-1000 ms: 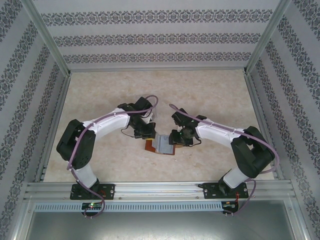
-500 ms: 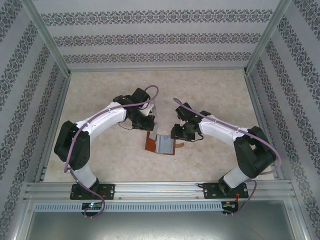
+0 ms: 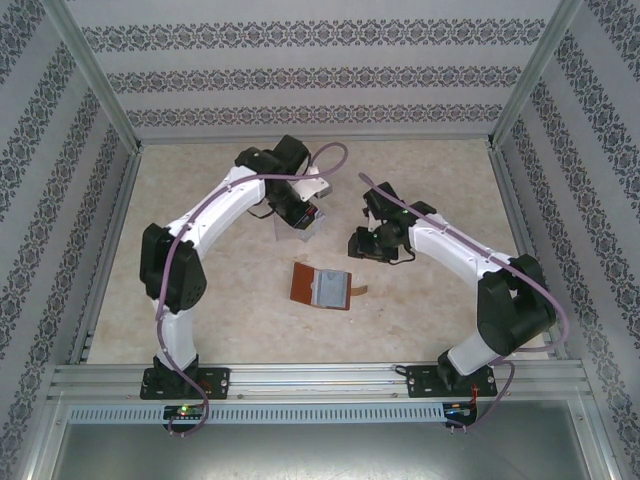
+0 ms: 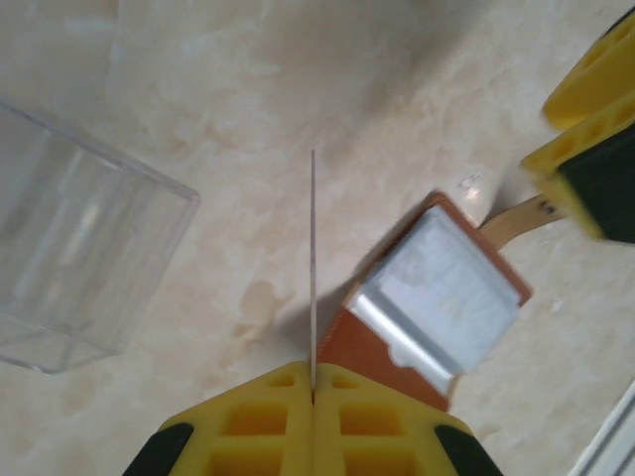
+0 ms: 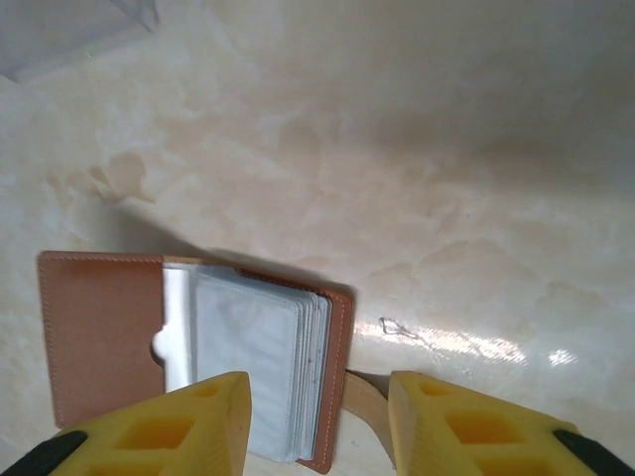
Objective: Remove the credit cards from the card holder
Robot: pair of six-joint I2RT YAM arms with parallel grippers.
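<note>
Where the top camera looks down, the card holder (image 3: 322,287) lies open on the table (image 3: 200,180) between the two arms, its strap tab (image 3: 360,292) pointing right. The left gripper (image 3: 303,214) hangs farther back, beside the clear tray (image 3: 297,233), and the right gripper (image 3: 366,243) hovers behind the holder's right side. In the left wrist view, the yellow fingers (image 4: 248,421) are pressed together on a credit card (image 4: 313,258), seen edge-on as a thin line; the tray sits to its left and the open holder to its right. In the right wrist view, the right fingers (image 5: 466,421) stand moderately apart with nothing between them, above the holder's pale sleeves and its strap.
</note>
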